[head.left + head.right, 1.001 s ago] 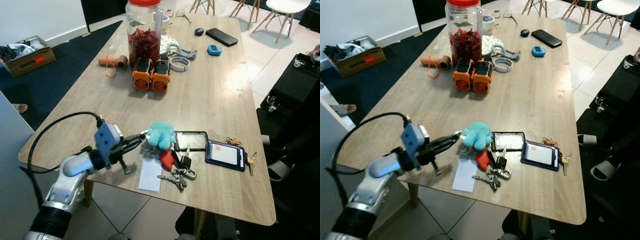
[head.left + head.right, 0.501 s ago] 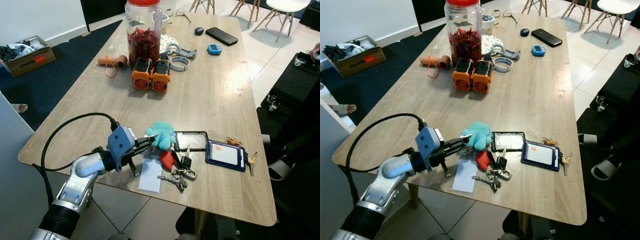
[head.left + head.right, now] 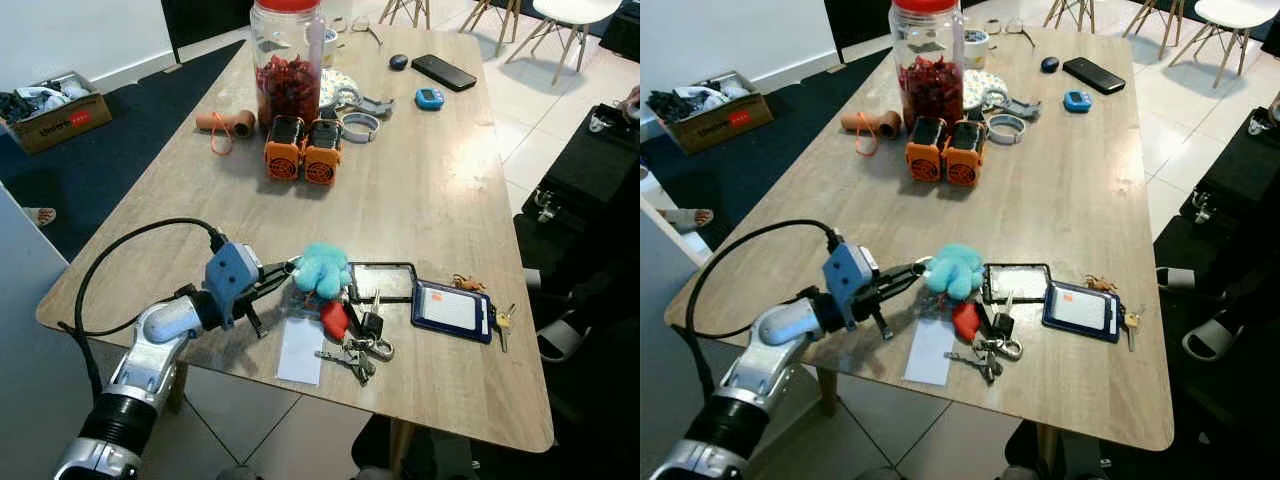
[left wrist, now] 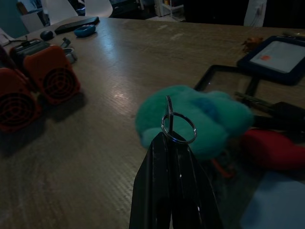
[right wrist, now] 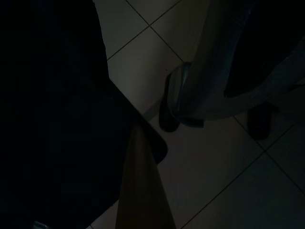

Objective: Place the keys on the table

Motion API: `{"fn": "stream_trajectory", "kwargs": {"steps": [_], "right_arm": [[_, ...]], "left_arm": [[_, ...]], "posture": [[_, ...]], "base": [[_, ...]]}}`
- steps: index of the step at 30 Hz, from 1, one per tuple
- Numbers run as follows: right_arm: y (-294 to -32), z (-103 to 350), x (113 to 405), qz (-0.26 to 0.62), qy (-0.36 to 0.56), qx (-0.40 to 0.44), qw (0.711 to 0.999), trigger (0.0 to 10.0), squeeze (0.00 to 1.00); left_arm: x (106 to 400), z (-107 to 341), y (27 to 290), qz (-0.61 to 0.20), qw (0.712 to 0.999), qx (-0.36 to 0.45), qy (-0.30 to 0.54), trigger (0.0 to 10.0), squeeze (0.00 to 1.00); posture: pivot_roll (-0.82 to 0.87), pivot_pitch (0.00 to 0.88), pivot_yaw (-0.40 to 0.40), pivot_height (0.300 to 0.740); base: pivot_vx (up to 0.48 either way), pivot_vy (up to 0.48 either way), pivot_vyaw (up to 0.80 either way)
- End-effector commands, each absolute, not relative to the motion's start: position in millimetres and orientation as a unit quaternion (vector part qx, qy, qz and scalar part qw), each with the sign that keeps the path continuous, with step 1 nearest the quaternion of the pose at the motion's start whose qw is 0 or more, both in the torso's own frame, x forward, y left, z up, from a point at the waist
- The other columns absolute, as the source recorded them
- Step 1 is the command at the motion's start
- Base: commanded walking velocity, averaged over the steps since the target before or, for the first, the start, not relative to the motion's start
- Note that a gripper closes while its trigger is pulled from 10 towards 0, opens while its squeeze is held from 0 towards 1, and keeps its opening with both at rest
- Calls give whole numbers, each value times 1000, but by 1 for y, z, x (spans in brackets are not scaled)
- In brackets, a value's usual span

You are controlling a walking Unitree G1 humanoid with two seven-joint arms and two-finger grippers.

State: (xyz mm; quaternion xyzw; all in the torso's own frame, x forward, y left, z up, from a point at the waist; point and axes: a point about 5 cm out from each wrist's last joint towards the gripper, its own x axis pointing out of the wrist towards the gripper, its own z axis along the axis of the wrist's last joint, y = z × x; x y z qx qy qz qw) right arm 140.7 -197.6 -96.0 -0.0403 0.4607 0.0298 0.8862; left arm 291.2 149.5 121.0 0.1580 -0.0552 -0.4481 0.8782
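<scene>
The key bunch (image 3: 352, 355) lies on the wooden table (image 3: 430, 190) near its front edge, together with a red fob (image 3: 334, 318) and a teal plush charm (image 3: 322, 270). My left gripper (image 3: 290, 267) reaches in low over the table from the left, its tips right at the plush. In the left wrist view its fingers (image 4: 167, 157) are shut on a thin metal key ring (image 4: 178, 128) standing upright in front of the plush (image 4: 200, 119). My right arm hangs idle in the shade below the table.
A white card (image 3: 301, 348), a black clear holder (image 3: 382, 281) and a blue card holder (image 3: 452, 311) lie around the keys. Further back stand two orange fans (image 3: 303, 150) and a big jar (image 3: 288, 65). A phone (image 3: 443, 72) lies at the far end. A shoe (image 5: 174, 102) is on the floor.
My left gripper pushed right toward the plush, then drew back a little to the left. The keys and plush lie where they were.
</scene>
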Motion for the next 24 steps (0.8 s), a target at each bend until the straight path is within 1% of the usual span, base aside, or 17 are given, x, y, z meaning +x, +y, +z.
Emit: {"fn": "stream_trajectory", "kwargs": {"steps": [1,6,9,10,11,15,19,21,22,24], "right_arm": [[-201,-102,125,25,486,-40,873,10000,0],[-201,-102,124,25,487,-40,872,10000,0],[-201,-102,124,25,487,-40,872,10000,0],[-201,-102,124,25,487,-40,872,10000,0],[-201,-102,124,25,487,-40,872,10000,0],[-202,-101,125,24,486,-41,873,10000,0],[-203,-101,126,24,485,-41,873,10000,0],[-203,-101,126,25,485,-42,873,10000,0],[-203,-101,126,25,485,-41,873,10000,0],[-203,-101,126,25,485,-41,873,10000,0]], "left_arm": [[292,121,160,-447,878,167,-51,10000,145],[291,124,165,-466,871,147,-55,10000,133],[288,126,166,-484,863,132,-63,10000,110],[284,128,167,-512,849,113,-67,10000,78],[284,128,167,-512,849,113,-67,10000,78],[275,131,171,-559,822,92,-62,10000,78],[273,131,171,-570,815,94,-55,10000,78],[271,126,169,-581,806,104,-49,10000,94],[269,125,168,-587,801,107,-47,10000,118],[269,124,167,-589,799,107,-46,10000,122]], "posture": [[17,84,-10,740],[16,86,-13,740],[16,87,-14,740],[16,87,-14,740],[16,87,-14,740],[16,90,-16,740],[18,90,-17,740],[19,90,-17,740],[19,94,-17,740],[19,94,-17,740]], "base": [[0,0,0],[0,0,0],[0,0,0],[0,0,0],[0,0,0],[0,0,0],[0,0,0],[0,0,0],[0,0,0],[0,0,0]]}}
